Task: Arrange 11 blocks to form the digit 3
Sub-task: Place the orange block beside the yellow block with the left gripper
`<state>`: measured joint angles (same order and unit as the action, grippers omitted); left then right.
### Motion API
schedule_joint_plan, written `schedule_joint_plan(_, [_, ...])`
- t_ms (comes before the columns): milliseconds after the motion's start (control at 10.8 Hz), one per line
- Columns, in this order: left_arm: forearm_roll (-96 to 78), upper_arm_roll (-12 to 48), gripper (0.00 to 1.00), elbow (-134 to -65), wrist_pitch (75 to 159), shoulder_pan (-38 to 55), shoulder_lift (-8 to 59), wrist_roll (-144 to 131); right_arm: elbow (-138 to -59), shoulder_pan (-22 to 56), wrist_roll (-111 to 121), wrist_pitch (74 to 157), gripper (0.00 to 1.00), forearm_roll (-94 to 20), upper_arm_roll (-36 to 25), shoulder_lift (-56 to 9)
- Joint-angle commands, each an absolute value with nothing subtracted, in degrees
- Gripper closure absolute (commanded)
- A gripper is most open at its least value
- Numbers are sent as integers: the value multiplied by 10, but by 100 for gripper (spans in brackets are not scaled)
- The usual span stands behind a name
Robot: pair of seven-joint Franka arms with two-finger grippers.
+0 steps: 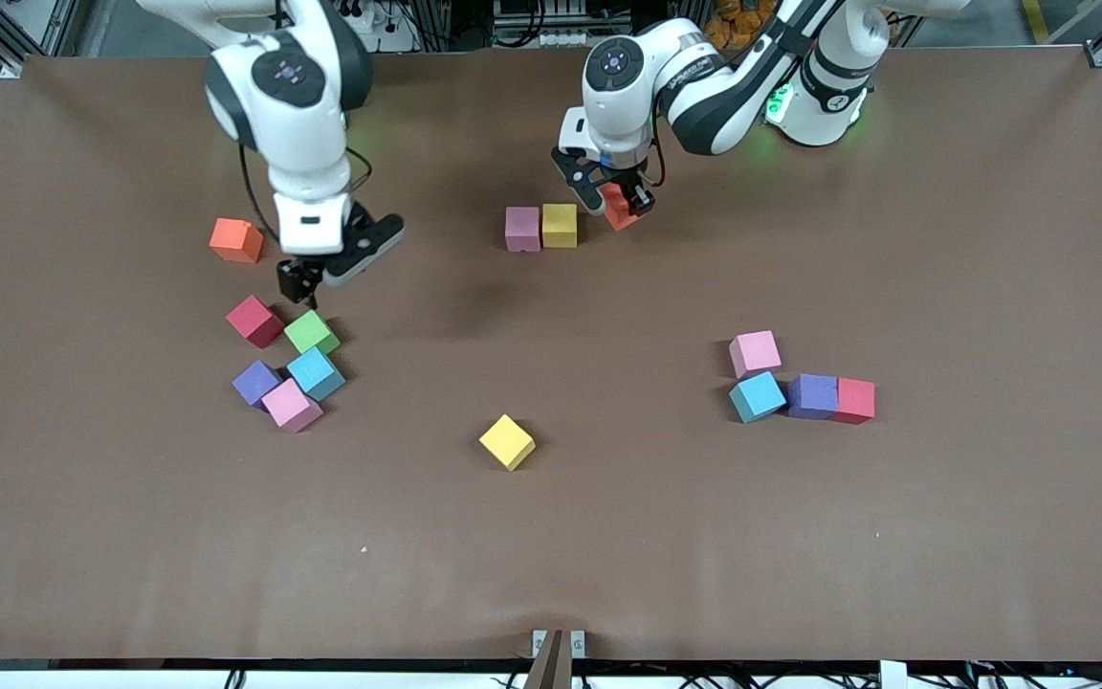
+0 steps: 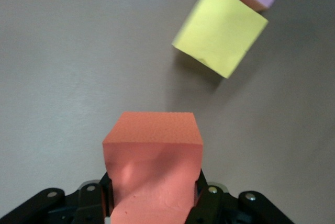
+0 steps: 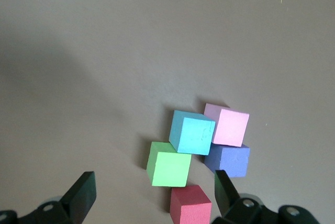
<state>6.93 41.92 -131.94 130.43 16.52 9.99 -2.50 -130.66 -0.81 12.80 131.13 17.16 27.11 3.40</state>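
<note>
Brown table (image 1: 800,536) holds scattered blocks (image 1: 507,442).

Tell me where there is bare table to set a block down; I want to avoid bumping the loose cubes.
Bare brown table spans the strip nearest the front camera, below the lone yellow block. Also free: between that block and the pink-yellow pair, beside which the left gripper holds an orange block. Crowded: the five-cube cluster under the open right gripper, and the four-cube group.

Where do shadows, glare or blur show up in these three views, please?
Front view: green status-light glow at the left arm's base, soft shadow on the table. Left wrist view: orange block sharp, yellow block slightly soft. Right wrist view: broad shadow over the table.
</note>
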Motion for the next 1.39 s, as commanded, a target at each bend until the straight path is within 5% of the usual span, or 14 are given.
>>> schedule_joint_plan(0, [116, 435, 95, -1346, 1359, 160, 121, -22, -1303, -52, 141, 1349, 0, 169, 276, -18])
schedule_joint_plan(743, [283, 435, 94, -1339, 1408, 162, 218, -22, -1320, -162, 209, 1465, 0, 164, 273, -169])
schedule_joint_plan(1300, [312, 432, 94, -1297, 1412, 171, 256, -11, -1353, -172, 214, 1485, 0, 165, 273, -181])
